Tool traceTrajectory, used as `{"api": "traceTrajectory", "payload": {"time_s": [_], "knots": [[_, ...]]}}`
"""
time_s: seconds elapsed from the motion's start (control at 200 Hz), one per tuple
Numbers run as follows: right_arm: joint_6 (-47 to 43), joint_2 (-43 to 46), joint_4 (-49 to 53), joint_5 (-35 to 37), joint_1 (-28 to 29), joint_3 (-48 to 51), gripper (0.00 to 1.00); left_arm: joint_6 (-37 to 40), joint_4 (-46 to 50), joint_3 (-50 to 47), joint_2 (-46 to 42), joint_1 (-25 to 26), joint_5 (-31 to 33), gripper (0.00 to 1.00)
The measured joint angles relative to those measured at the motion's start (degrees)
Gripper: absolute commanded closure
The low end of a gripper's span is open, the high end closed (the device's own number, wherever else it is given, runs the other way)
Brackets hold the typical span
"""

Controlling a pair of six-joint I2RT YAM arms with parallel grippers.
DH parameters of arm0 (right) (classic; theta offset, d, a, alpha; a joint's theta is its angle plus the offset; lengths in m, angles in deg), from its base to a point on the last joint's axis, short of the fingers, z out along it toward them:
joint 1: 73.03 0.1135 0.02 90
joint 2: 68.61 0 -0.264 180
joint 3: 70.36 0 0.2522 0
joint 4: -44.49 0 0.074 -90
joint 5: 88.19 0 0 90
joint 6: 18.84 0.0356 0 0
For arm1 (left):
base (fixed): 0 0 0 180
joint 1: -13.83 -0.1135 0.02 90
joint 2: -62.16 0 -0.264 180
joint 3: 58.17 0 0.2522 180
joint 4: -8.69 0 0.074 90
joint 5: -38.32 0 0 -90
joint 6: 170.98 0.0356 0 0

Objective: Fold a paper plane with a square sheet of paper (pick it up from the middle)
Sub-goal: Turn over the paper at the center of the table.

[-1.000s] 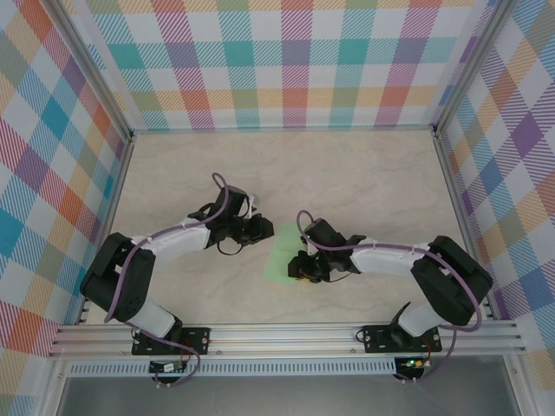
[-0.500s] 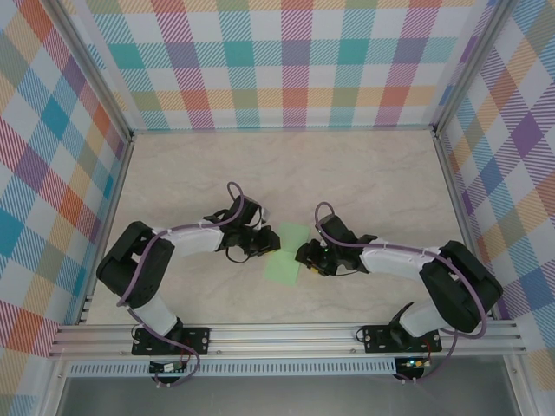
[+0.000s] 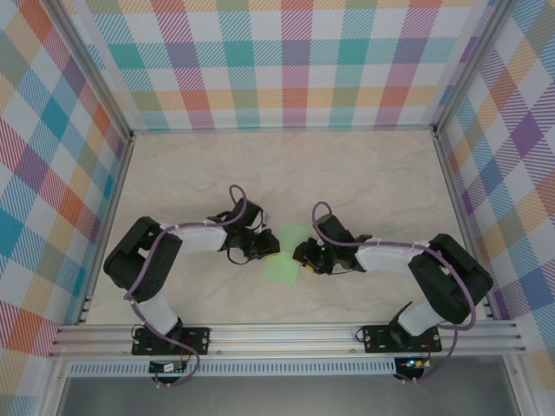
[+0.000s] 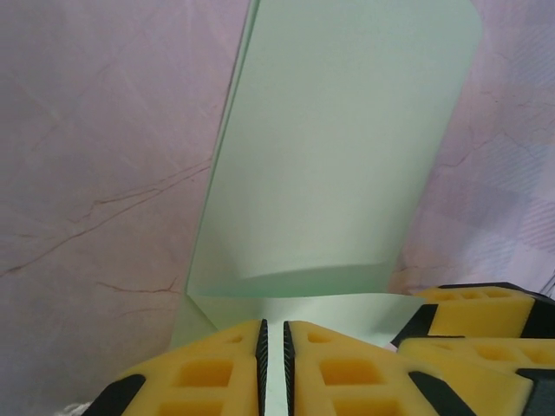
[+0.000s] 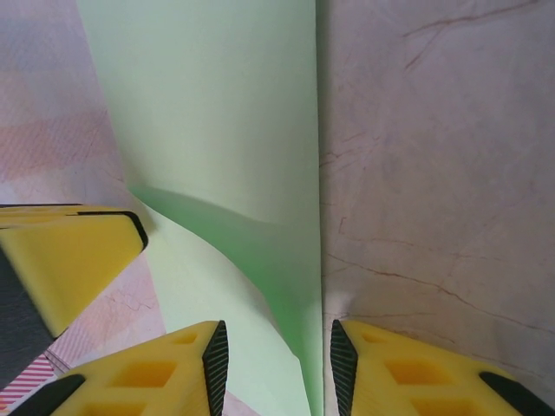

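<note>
Across the bench [image 3: 364, 173] the square sheet of paper [image 3: 284, 264] could skid or take a crooked crease, I judge, since only one of my hands pinches it. It lies between my hands, pale green and plain, one flap lifted and curling. My left hand [image 4: 272, 338] is clenched on the sheet's edge, as far as the tight slit shows. My right hand [image 5: 277, 347] is released, astride the raised fold.

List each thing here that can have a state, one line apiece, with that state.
square sheet of paper, folded double, upper layer bowed up near the tools, not pressed flat.
left tool, shut on the sheet's near edge.
right tool, open, fingers astride one edge of the sheet.
</note>
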State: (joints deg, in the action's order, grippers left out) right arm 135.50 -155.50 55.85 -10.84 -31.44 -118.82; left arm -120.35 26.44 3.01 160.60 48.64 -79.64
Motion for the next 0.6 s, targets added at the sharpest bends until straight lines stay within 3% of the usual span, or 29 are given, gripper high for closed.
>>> {"api": "traceTrajectory", "payload": {"time_s": [0.42, 0.6], "knots": [[1.01, -1.79, -1.09, -2.01, -1.01, 0.02, 0.68, 0.00, -0.83, 0.00, 1.27, 0.00, -0.04, 0.86], [1.27, -1.84, -1.11, -2.32, -1.09, 0.02, 0.67, 0.00, -1.14, -0.02, 1.27, 0.00, -0.02, 0.86]]}}
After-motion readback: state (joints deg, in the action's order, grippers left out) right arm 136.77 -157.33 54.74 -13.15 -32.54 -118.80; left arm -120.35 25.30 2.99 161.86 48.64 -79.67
